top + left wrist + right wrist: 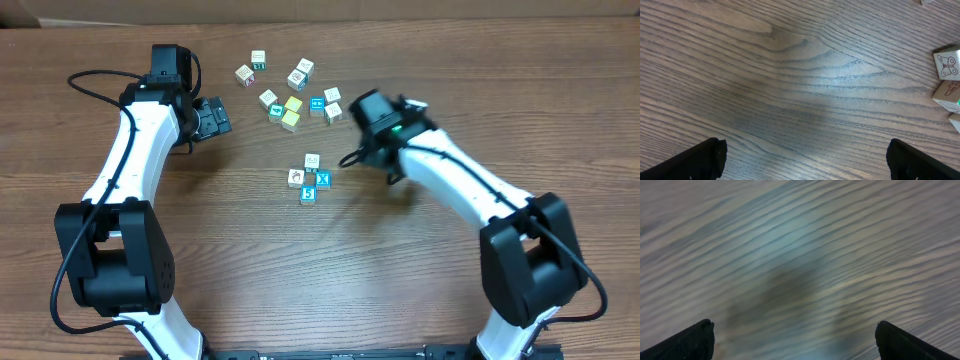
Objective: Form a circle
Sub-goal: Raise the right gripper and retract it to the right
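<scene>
**Desk (250, 260), wood grain: my holdings as I read them from the remote station.**

1. The circle (310, 178): four small cubes set around a small gap, meeting only near their corners.
   - There are two white-faced cubes, one at the top (312, 161) and one at the left (296, 177).
   - There are two bright blue-faced cubes, one at the right (323, 180) and one at the bottom (309, 193).
   - No claw touches it.
2. Loose scatter of cubes (290, 95): white, yellow and teal, lying beyond the circle and apart from it.
3. Right claw (795, 342): I log it just right of the circle and clear of it.
   - Its fingers are spread wide.
   - Only bare wood shows between them.
4. Left claw (807, 161): up and to the left of the circle, well apart, near the scatter's left edge.
   - Its fingers are spread wide, with bare wood between them.
   - A butterfly-faced cube (946, 65) sits at the right margin of its wrist view, with a second cube (950, 92) just below it.
</scene>
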Tool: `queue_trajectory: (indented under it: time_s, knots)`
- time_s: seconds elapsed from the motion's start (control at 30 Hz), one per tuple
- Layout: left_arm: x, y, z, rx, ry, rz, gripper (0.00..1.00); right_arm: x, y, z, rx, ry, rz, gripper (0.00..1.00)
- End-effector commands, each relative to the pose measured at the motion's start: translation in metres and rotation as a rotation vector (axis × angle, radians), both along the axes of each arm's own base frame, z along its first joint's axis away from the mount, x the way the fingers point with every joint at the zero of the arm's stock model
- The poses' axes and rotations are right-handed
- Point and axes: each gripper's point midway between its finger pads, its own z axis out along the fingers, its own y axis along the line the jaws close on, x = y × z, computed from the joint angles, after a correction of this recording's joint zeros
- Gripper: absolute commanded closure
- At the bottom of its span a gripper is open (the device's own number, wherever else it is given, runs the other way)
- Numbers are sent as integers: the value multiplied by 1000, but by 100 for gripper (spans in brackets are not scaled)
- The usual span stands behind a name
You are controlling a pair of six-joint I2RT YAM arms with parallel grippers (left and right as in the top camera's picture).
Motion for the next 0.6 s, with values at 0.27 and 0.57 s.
queue_trajectory:
  time_s: [0.27, 0.57]
  knots:
    - [3, -1, 2, 12, -5, -4, 0, 19, -56, 15, 1, -43, -143, 0]
    - [3, -1, 2, 12, -5, -3, 0, 20, -57, 15, 1, -43, -146, 0]
